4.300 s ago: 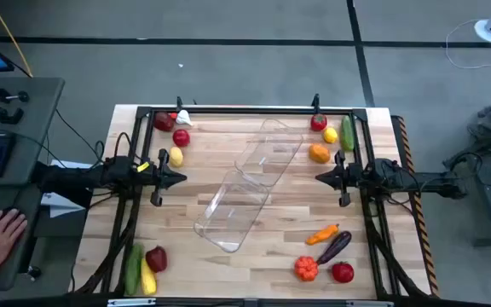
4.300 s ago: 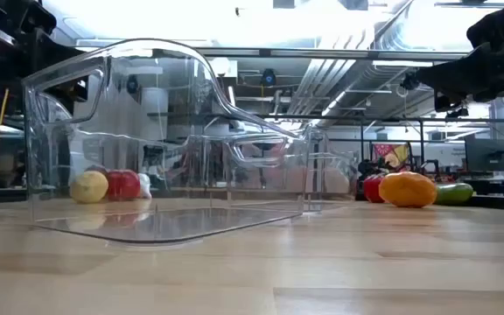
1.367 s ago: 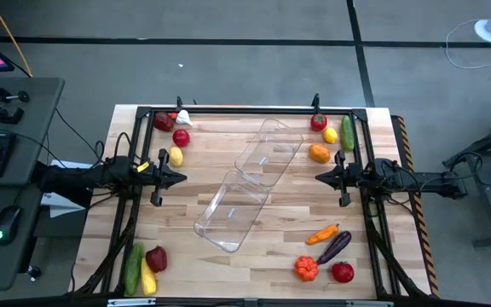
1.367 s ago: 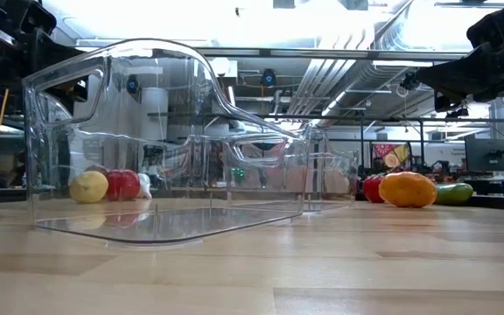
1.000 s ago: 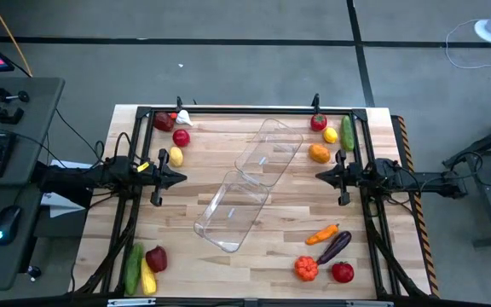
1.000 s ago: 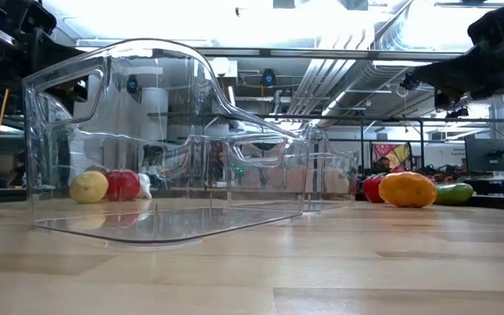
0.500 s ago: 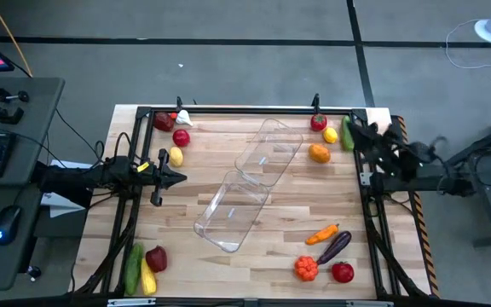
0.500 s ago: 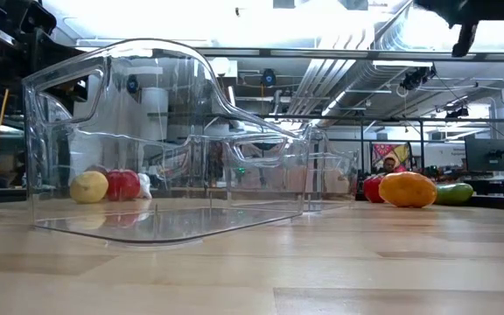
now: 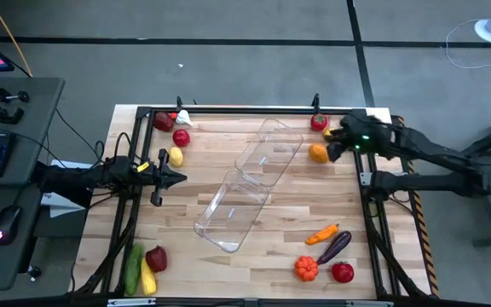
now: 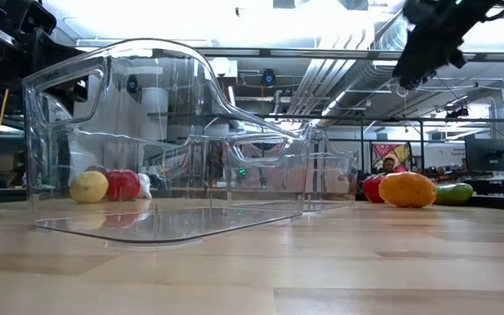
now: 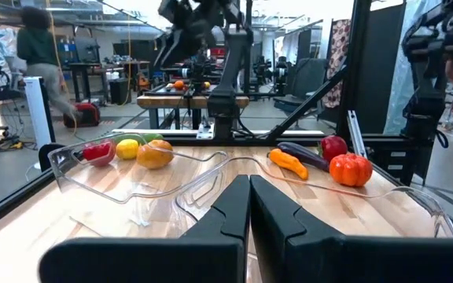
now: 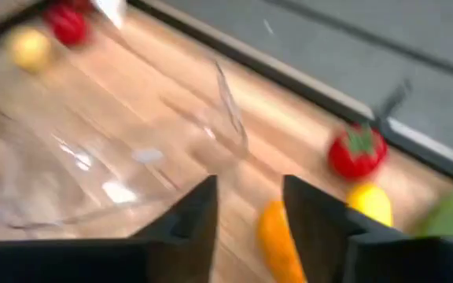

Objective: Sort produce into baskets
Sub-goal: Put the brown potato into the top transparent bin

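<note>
While open, right gripper (image 9: pixel 332 147) above orange fruit (image 9: pixel 317 153)

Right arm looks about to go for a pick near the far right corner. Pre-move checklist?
1. Right gripper open, nothing held: ok.
2. It is over the orange fruit: ok; the fruit shows between its fingers in the right wrist view.
3. Neighbours clear: not ok; tomato and lemon lie close.
4. Baskets empty, upright: ok.
5. Left gripper shut, parked at the table's left side: ok.
6. Height above the fruit: still high.
</note>
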Controlling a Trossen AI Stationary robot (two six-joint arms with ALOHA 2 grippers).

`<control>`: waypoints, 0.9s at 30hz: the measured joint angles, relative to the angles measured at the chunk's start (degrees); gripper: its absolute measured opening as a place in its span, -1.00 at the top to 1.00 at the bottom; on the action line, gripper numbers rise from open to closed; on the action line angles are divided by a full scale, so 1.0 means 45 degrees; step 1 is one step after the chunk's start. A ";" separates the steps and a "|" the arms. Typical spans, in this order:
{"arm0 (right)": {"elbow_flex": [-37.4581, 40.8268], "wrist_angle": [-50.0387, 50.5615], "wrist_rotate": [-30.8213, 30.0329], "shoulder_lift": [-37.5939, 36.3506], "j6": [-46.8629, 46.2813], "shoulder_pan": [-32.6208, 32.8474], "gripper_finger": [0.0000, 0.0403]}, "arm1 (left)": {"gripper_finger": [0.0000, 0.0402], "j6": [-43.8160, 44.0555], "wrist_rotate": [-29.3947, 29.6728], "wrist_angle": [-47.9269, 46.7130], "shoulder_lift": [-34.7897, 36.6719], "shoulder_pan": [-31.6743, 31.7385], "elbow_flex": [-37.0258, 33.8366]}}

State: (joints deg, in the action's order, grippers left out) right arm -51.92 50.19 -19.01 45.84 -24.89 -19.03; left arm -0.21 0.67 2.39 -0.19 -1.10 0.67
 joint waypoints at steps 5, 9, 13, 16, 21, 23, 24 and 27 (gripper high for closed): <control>-0.0389 0.1130 0.0018 0.1860 -0.1049 -0.0704 -0.18 | 1.00 0.0000 0.0001 0.0000 -0.0004 -0.0005 0.0004; -0.0632 0.1129 0.0298 0.2910 -0.1074 -0.1199 -0.38 | 1.00 0.0001 0.0000 -0.0001 -0.0005 -0.0004 0.0003; -0.0787 0.1122 0.1508 0.3675 -0.1067 -0.1832 -0.43 | 1.00 0.0003 0.0005 0.0000 0.0000 -0.0005 0.0000; -0.0791 0.1128 0.2504 0.4176 -0.0781 -0.2380 -0.43 | 1.00 0.0000 0.0000 -0.0002 -0.0003 -0.0005 0.0002; -0.0791 0.1144 0.3925 0.5036 0.1273 -0.3110 -0.44 | 1.00 0.0000 0.0005 0.0000 0.0000 -0.0005 0.0005; -0.0791 0.1248 0.4056 0.5353 0.2339 -0.3315 -0.44 | 1.00 0.0000 0.0000 -0.0004 0.0000 -0.0001 0.0000; -0.0791 0.1328 0.4051 0.5500 0.2830 -0.3413 -0.44 | 1.00 0.0001 0.0001 -0.0003 0.0000 -0.0001 0.0001; -0.0791 0.1432 0.3812 0.5971 0.4024 -0.3686 -0.44 | 1.00 0.0000 0.0002 0.0000 -0.0002 -0.0002 0.0002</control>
State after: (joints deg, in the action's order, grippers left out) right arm -55.48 56.64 -1.85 72.70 -6.78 -35.62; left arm -0.21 0.67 2.39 -0.19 -1.11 0.67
